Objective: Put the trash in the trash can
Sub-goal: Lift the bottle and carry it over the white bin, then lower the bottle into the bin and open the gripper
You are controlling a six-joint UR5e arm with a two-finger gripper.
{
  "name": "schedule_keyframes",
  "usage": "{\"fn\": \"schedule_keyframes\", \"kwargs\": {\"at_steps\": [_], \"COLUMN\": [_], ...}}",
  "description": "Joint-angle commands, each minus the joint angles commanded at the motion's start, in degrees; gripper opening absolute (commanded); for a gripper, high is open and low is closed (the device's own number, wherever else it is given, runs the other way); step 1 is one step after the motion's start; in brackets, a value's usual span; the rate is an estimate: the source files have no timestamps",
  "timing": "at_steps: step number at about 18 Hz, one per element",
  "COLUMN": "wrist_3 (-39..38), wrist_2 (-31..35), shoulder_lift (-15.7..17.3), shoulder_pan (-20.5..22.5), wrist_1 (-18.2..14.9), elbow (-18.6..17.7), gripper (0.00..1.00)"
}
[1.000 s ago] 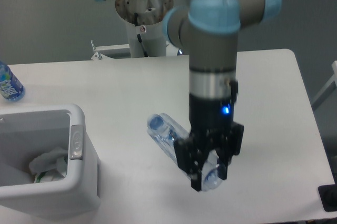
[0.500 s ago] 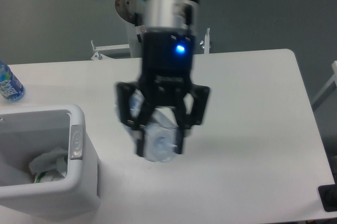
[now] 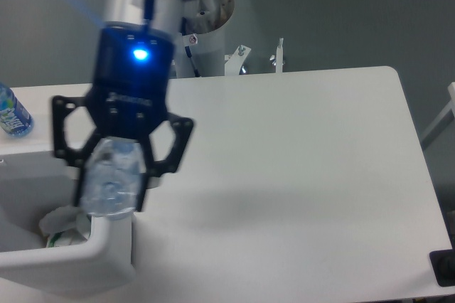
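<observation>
My gripper point(image 3: 110, 190) is shut on the clear ribbed plastic bottle point(image 3: 109, 181), which hangs end-on toward the camera above the right rim of the white trash can point(image 3: 106, 257). The crumpled whitish wrapper point(image 3: 62, 223) lies inside the can at its bottom, next to something green. The gripper's black fingers point(image 3: 153, 168) flank the bottle on both sides. Much of the can's right wall is hidden behind the gripper and bottle.
A bottle with a bright blue label point(image 3: 12, 113) stands at the table's far left edge. The arm's white base column point(image 3: 202, 40) rises behind the table. A dark object point(image 3: 444, 269) sits at the lower right corner.
The gripper has carried the bottle leftward from the table's middle to above the trash can's right rim, and sits closer to the camera.
</observation>
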Motion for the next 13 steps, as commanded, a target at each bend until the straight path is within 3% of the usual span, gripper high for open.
{"fn": "schedule_keyframes", "kwargs": {"at_steps": [13], "wrist_3": [6.2], "wrist_2": [0.0], "shoulder_lift": [-3.8], "shoulder_pan": [-6.0], "wrist_1": [0.0], "elbow": [-0.3], "gripper": [0.59]}}
